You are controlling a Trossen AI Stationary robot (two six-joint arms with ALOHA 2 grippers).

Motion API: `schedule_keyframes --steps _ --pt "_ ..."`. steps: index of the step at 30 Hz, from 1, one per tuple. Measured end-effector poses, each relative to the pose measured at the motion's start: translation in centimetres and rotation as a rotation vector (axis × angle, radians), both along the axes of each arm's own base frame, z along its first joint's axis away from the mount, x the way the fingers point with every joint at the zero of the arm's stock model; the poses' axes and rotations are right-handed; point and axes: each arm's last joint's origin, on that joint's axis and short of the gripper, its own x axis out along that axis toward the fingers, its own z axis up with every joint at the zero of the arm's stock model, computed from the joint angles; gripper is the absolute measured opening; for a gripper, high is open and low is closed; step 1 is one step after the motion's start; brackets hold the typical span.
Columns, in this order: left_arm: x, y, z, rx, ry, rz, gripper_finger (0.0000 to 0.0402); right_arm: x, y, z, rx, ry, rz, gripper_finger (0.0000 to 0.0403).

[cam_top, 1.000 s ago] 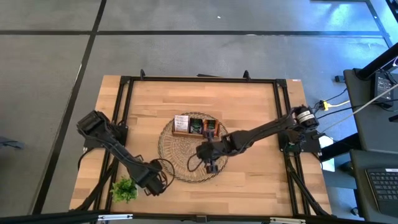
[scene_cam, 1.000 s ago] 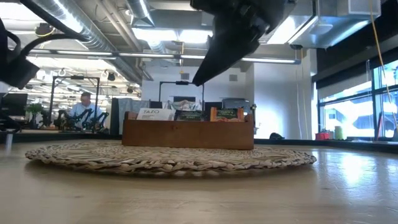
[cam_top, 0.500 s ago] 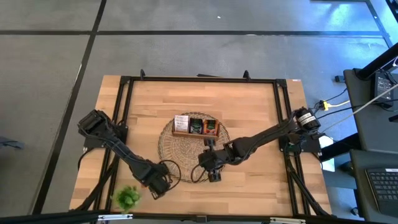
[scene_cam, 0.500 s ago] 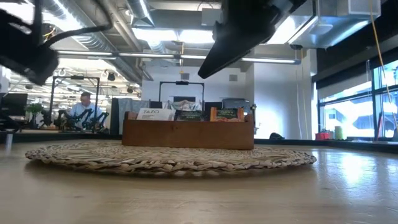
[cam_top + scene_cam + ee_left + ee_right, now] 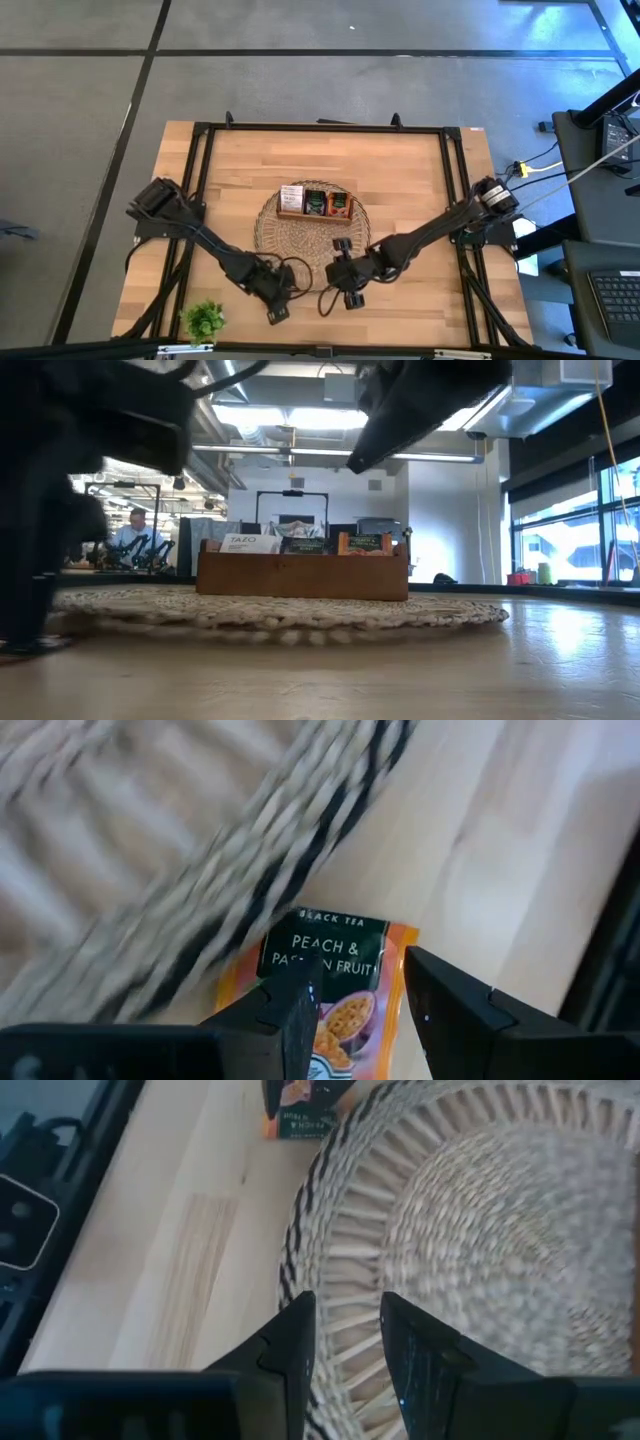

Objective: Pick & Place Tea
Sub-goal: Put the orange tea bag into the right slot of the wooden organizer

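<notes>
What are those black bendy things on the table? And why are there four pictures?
They are two robot arms, each ending in a two-finger gripper. One camera looks down from above, one sits at table height, and one rides on each wrist. On the wooden table lies a round wicker mat with a wooden tray holding tea packets. The left gripper has its fingers apart over an orange peach tea sachet lying beside the mat. The right gripper hangs over the mat, holding nothing. A small green plant sprig sits near the table's corner.
</notes>
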Motion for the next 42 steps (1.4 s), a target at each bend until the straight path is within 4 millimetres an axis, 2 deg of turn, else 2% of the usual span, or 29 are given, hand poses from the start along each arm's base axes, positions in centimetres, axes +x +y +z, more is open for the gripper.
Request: schedule_keyframes --steps 5,8,14,22,26,31,42 --pt "1.1 -0.1 0.2 -0.042 -0.102 -0.059 0.0143 -0.7 0.1 -1.7 0.046 0.011 -0.052 0.0119" --pt "1.4 -0.8 0.4 -0.132 -0.130 -0.116 0.0143 -1.2 -0.2 -3.1 0.082 0.007 -0.089 0.0119" --pt "0.3 -2.4 1.4 -0.203 -0.141 -0.187 0.0143 -1.5 -0.4 -4.4 0.154 -0.023 -0.150 0.0119" --pt "-0.3 -2.8 3.3 -0.202 -0.212 -0.290 0.0143 -0.4 0.2 -3.4 0.416 -0.200 -0.265 0.0119" --pt "-1.7 -3.2 3.2 -0.218 -0.095 -0.330 0.0143 -0.2 0.4 -2.9 0.488 -0.241 -0.286 0.0119" --pt "-3.9 -3.1 2.2 -0.067 0.057 -0.281 0.0143 -0.1 0.9 -2.3 0.526 -0.294 -0.270 0.0119" --pt "-4.8 -4.8 2.5 0.057 -0.104 -0.309 0.0143 -0.2 1.4 -2.0 0.507 -0.357 -0.307 0.0119"
